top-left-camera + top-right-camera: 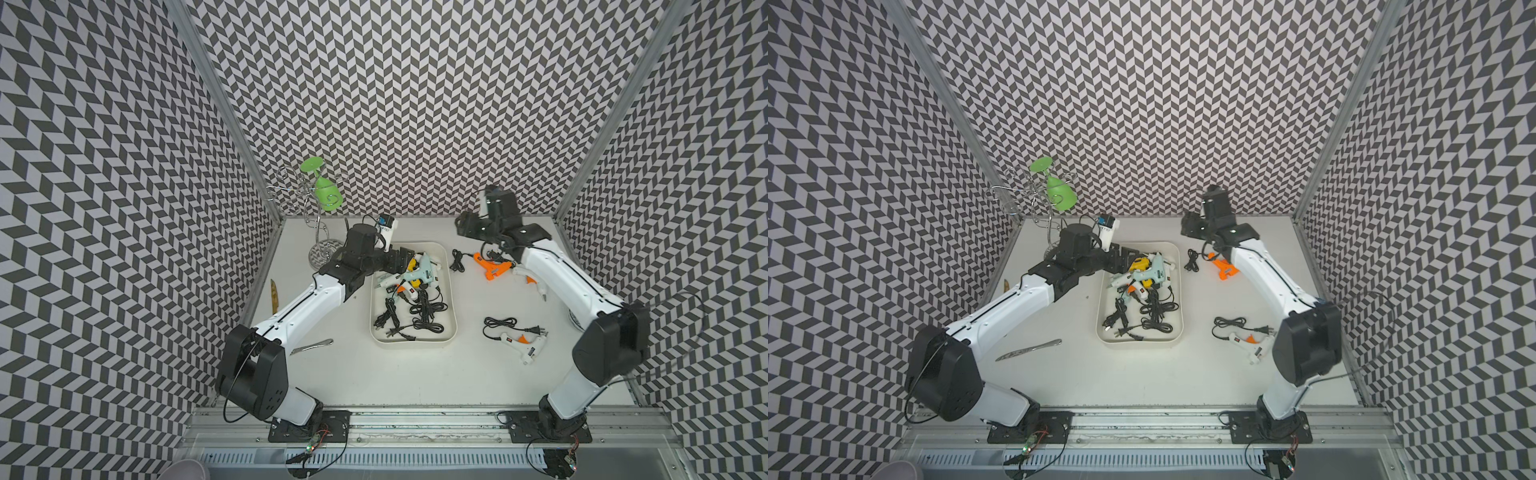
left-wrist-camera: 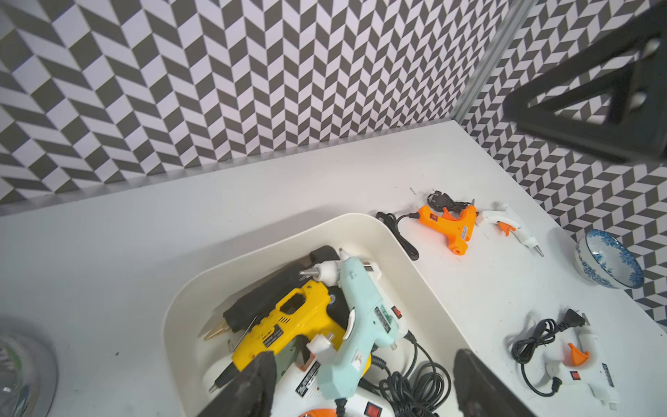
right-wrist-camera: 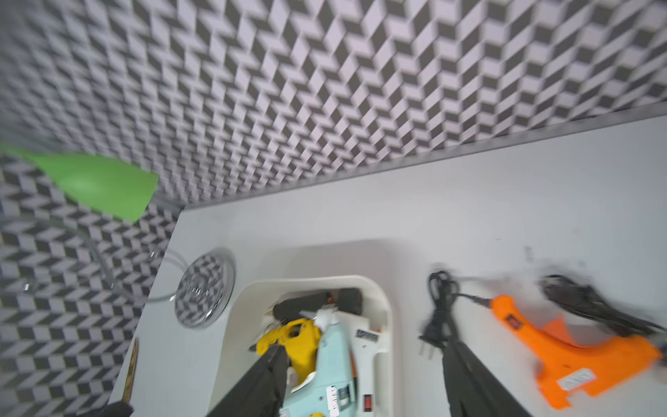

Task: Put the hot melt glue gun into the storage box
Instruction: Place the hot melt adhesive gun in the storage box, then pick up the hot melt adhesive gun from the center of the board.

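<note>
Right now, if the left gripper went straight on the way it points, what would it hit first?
Likely the pale blue glue gun lying uppermost in the storage box, ahead of the left gripper; depth unclear.

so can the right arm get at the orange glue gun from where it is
Probably yes: the right gripper is open and empty, hovering close by the orange glue gun, whose body lies exposed on the table.

In the storage box lie piled glue guns; right of it, loose glue guns lie on the worktop.
</note>
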### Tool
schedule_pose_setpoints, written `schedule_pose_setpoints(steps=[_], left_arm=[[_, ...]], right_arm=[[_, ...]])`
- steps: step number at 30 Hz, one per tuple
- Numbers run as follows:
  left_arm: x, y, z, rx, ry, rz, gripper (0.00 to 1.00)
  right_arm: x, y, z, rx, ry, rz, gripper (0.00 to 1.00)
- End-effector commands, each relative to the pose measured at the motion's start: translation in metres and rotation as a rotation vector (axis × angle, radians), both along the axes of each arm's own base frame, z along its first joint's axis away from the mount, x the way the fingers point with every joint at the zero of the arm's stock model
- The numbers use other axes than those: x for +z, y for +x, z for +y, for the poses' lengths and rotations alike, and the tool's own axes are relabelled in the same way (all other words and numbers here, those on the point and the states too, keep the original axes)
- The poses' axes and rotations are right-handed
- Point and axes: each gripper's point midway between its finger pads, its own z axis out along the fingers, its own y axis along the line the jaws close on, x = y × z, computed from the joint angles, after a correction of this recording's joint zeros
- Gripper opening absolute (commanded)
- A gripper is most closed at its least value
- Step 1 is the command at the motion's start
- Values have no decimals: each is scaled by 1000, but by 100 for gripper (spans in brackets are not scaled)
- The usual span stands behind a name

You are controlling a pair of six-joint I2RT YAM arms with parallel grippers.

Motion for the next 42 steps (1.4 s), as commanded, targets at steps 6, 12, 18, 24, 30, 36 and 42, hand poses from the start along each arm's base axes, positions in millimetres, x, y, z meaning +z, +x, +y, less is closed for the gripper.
schedule_pose_setpoints(steps=[6, 12, 18, 24, 30, 36, 42], left_arm=[[-4, -8, -41, -114, 39, -11, 81], [-19, -13, -51, -137, 53, 19, 81], [-26, -13, -49, -127, 72, 22, 81], [-23, -10, -49, -125, 84, -6, 82], [-23, -6, -53, -136, 96, -13, 82], [-26, -6, -52, -135, 109, -15, 82], [-24, -4, -54, -138, 113, -7, 82]], right_arm=[[-146, -53, -115, -264, -76, 396, 69], [-174, -54, -102, -184, 1, 419, 67], [-169, -29, -67, -60, -165, 353, 68], [-191, 1, -66, -14, -332, 390, 69], [-217, 24, -69, 17, -456, 436, 69], [-239, 30, -68, 79, -517, 447, 69], [-251, 12, -51, 190, -531, 475, 69]])
